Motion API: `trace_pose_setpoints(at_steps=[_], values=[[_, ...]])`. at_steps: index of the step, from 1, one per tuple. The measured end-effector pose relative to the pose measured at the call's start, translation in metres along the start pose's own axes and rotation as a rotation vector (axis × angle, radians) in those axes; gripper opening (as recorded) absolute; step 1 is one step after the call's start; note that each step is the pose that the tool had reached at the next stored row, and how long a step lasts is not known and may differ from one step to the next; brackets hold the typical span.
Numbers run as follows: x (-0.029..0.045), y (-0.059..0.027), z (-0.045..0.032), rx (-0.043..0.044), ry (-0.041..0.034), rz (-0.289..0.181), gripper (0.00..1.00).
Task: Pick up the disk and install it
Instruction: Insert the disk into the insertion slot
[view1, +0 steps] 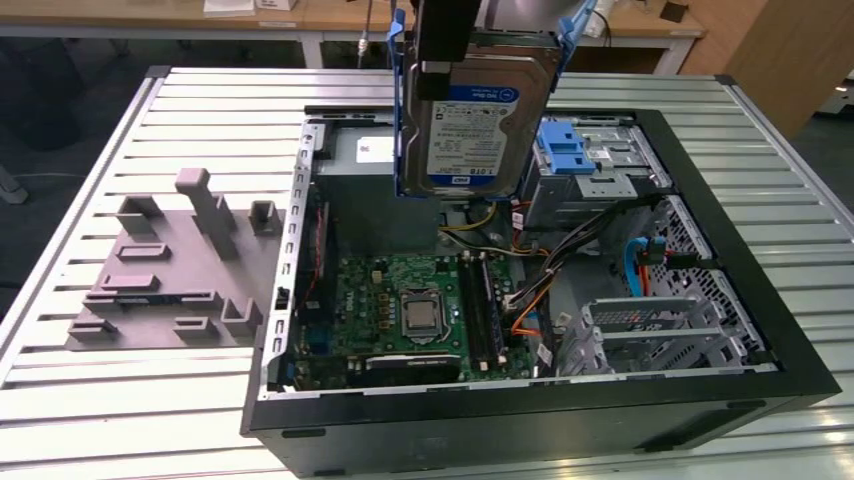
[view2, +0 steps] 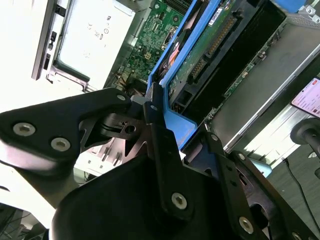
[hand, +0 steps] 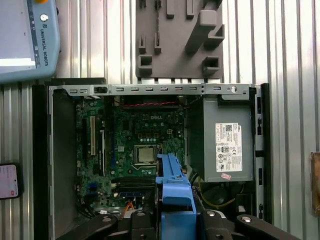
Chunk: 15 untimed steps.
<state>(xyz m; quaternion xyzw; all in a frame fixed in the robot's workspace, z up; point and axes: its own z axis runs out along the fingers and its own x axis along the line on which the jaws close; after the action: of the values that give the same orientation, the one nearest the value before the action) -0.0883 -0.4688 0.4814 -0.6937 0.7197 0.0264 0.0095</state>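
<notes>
The disk (view1: 474, 130), a silver drive with a white-and-blue label in a blue carrier bracket, hangs upright in the air over the back part of the open computer case (view1: 534, 412). My gripper (view1: 447, 60) is shut on its top edge from above. In the second wrist view the black fingers (view2: 156, 120) clamp the blue bracket (view2: 176, 125), and the disk's green circuit-board side (view2: 210, 45) runs away from them. In the first wrist view the blue bracket (hand: 172, 190) hangs over the motherboard (hand: 142, 145).
Inside the case are the motherboard (view1: 414, 310), a grey power supply box (hand: 227, 145), loose cables (view1: 534, 290) and a drive cage with blue latches (view1: 587, 160). A grey foam fixture (view1: 174, 260) lies on the slatted table at the exterior view's left. A teach pendant (hand: 25, 35) rests beside the case.
</notes>
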Motion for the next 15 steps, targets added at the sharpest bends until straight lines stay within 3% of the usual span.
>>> trace_pose_setpoints(at_steps=[11, 15], values=[[0.0011, -0.0001, 0.0000, 0.0000, -0.0014, 0.000, 0.36], [0.0084, -0.0003, -0.0002, 0.0011, -0.0013, -0.002, 0.36]])
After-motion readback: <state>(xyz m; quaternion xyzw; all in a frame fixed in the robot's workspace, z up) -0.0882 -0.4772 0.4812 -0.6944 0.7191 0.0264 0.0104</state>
